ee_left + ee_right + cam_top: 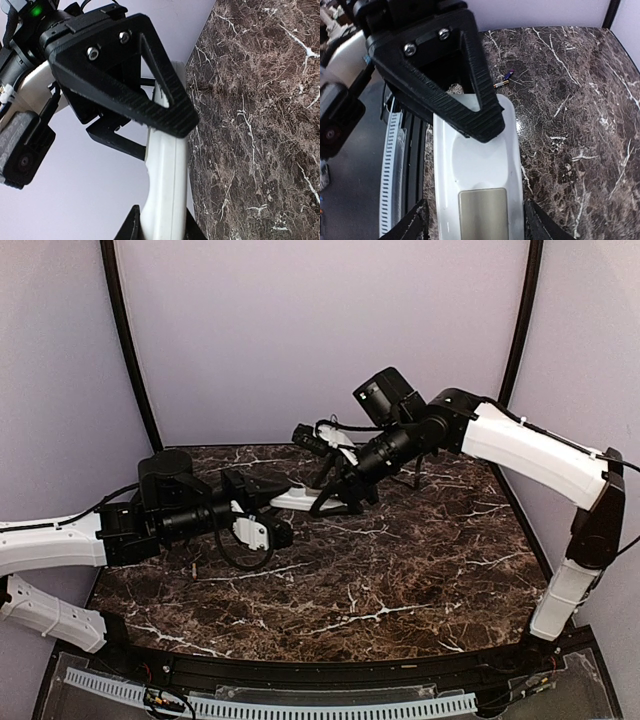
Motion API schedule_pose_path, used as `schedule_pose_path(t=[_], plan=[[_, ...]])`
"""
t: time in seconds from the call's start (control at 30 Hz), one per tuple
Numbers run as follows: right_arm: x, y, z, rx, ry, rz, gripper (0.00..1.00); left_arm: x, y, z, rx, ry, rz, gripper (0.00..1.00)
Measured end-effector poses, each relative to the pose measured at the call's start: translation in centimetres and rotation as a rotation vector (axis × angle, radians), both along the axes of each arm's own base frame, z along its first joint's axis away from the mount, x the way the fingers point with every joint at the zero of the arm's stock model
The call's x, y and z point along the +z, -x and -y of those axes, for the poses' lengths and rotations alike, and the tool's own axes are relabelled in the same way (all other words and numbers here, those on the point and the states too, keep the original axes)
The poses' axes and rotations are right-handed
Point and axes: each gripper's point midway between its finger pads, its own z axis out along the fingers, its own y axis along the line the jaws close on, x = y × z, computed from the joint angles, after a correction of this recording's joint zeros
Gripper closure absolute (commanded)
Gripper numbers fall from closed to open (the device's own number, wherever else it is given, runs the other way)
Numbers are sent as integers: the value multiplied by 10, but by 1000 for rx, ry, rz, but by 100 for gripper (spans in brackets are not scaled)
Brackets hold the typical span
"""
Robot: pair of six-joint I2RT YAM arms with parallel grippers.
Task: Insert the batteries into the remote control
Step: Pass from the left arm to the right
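Note:
The white remote control (297,499) hangs above the marble table between both arms. My left gripper (162,230) is shut on one end, and that view shows it edge-on (165,185). In the right wrist view its front (477,160) faces the camera, with a rounded white area and a flat grey rectangular display (482,212). My right gripper (477,227) straddles the other end, open, with a thin gap at each fingertip. The left gripper's black finger (465,100) covers the far end. Two small batteries, one purple and one with orange, lie on the table beyond the remote.
The dark marble table (400,570) has a white perforated strip (300,705) along its near edge. Plain lilac walls and black corner posts (130,340) close off the back. In the left wrist view the right gripper's black finger (150,90) crosses the remote.

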Motion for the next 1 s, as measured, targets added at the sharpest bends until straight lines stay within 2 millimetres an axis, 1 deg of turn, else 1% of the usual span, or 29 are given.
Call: schedule_pose_path(t=[0.13, 0.33, 0.47, 0.63, 0.67, 0.7, 0.8, 0.83, 0.97, 1.0], plan=[[-7, -1, -4, 6, 15, -17, 48, -2, 0, 0, 0, -4, -3, 100], [-9, 0, -3, 15, 21, -24, 48, -3, 0, 0, 0, -10, -7, 100], [-10, 1, -3, 17, 25, -26, 43, -5, 0, 0, 0, -11, -9, 100], [-18, 0, -3, 19, 43, -38, 41, -5, 0, 0, 0, -12, -9, 100], [-19, 0, -4, 19, 47, -41, 43, -5, 0, 0, 0, -12, -9, 100], [-21, 0, -4, 20, 50, -43, 48, -5, 0, 0, 1, -12, -9, 100], [-22, 1, -3, 26, 52, -45, 67, -5, 0, 0, 1, -13, -9, 100], [-22, 2, -3, 26, 54, -47, 71, -6, 0, 0, 1, -13, -8, 100], [-21, 2, -4, 30, 52, -41, 79, -6, 0, -1, 4, -9, -16, 99], [-22, 2, -3, 30, 53, -41, 80, -6, -1, -1, 9, -8, -18, 88]])
